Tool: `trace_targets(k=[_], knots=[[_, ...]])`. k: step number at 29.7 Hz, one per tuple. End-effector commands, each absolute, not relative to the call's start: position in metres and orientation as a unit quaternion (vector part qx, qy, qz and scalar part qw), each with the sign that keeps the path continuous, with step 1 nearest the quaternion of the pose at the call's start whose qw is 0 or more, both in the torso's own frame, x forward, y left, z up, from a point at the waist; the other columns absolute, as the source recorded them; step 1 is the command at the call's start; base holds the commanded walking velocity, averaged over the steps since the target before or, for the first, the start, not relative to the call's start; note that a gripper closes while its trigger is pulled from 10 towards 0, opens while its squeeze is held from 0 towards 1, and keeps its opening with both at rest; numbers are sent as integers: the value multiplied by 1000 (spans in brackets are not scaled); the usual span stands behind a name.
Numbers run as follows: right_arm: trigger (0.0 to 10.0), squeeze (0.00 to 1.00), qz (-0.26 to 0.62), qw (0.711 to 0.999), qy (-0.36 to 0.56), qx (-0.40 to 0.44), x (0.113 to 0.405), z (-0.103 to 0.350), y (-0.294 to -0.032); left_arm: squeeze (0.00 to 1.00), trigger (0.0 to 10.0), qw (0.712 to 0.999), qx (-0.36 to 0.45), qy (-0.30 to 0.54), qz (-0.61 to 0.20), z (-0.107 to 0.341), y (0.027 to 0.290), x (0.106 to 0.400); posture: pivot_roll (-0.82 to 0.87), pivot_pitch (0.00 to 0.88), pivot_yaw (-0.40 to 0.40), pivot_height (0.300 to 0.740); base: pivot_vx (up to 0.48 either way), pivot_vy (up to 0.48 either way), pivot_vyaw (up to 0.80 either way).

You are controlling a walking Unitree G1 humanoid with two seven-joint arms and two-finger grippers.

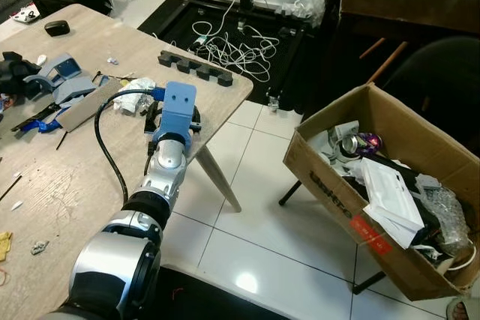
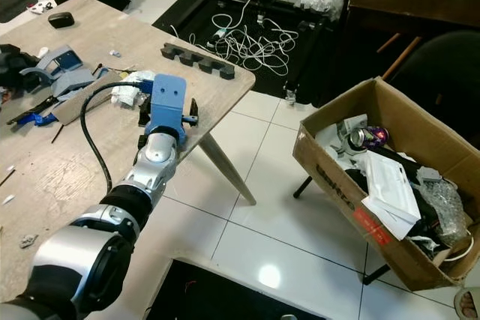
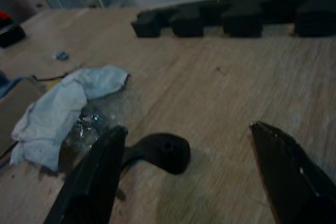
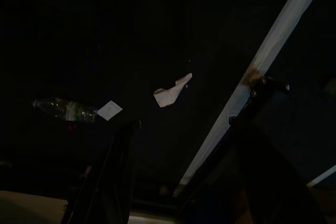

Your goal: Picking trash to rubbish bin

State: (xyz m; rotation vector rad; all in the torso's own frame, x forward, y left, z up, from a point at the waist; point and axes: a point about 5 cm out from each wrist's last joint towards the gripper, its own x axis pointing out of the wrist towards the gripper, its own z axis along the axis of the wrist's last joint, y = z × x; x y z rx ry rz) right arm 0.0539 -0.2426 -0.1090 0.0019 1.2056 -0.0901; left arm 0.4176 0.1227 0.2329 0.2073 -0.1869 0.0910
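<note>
Left claw [image 3: 184,177] low over the bench [image 1: 67,185], fingers wide.
A crumpled tissue [image 3: 58,111] lies just beside it near the bench's right edge; the box [image 1: 330,185] of trash stands on a black-legged stand.

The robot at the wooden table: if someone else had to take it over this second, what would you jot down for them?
Left gripper: open, holding nothing, low over the wooden table near its edge, a small black piece lying between its fingers.
Right gripper: open, hanging idle in the dark.
Crumpled white tissue: on the table, just ahead of the left gripper and to its side.
Cardboard box: on a black-legged stand to the robot's right, already full of rubbish.
Done: rubbish sits in the box.
Left: grab the tissue, carry it to the box; small scraps remain on the table.
</note>
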Motion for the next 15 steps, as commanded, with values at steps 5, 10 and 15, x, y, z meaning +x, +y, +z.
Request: trace_targets(k=[5, 10, 15], knots=[[10000, 0, -52, 802, 595, 11, 24, -113, -240, 0, 10000, 997, 43, -37, 51, 220, 128, 419, -310, 442, 86, 740, 0, 0, 0], [10000, 0, -53, 802, 595, 13, 19, -113, -239, 0, 10000, 998, 15, -39, 53, 227, 130, 421, -324, 462, 87, 740, 0, 0, 0], [10000, 0, -54, 801, 597, 14, 14, -113, -240, 0, 10000, 996, -2, -59, 61, 240, 138, 423, -332, 475, 86, 740, 0, 0, 0]])
